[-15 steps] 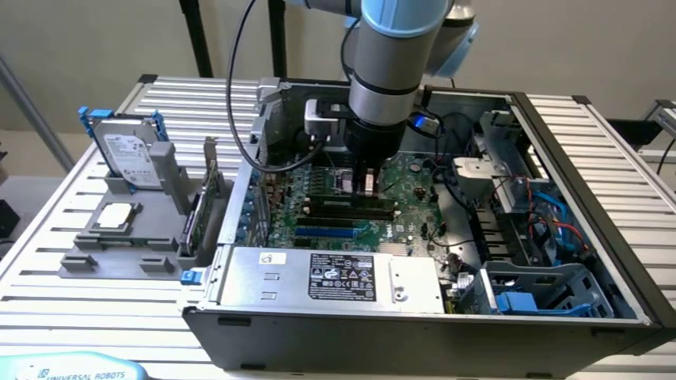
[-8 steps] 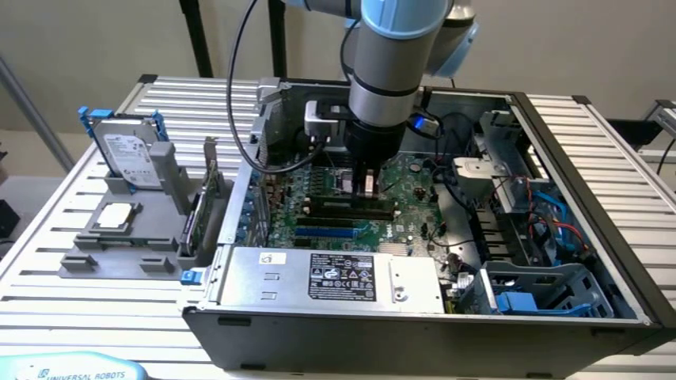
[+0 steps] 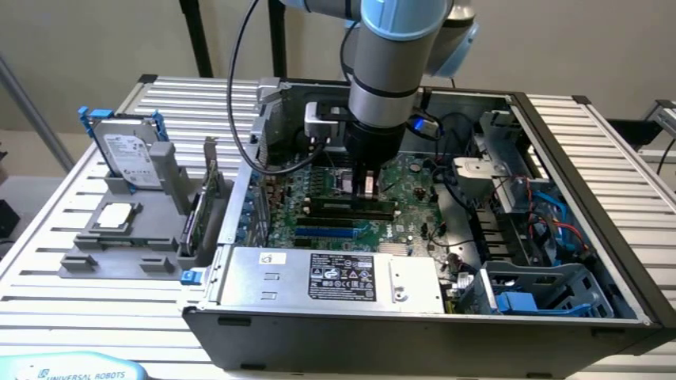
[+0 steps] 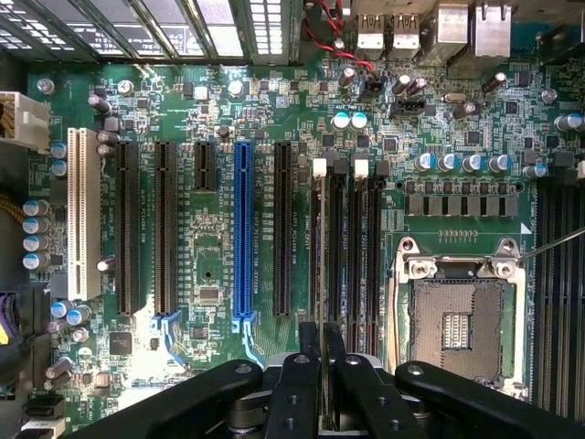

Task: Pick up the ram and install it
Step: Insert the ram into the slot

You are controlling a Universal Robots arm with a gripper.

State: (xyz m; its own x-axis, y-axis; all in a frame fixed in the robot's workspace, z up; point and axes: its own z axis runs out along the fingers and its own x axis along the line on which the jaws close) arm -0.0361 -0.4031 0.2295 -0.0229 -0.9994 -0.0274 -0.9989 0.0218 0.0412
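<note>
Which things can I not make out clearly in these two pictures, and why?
1. Memory stick: wrist view, seen edge-on in the shut tool; its chips are hidden.
2. Whether the stick sits in one of the black slots: exterior view, the tool covers that spot.
3. Hard drive label: exterior view, the print is too small to read.

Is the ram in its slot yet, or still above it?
Cannot tell if seated. The ram stands edge-on between the gripper's fingers, lined up with the memory slots, low over the motherboard.
</note>
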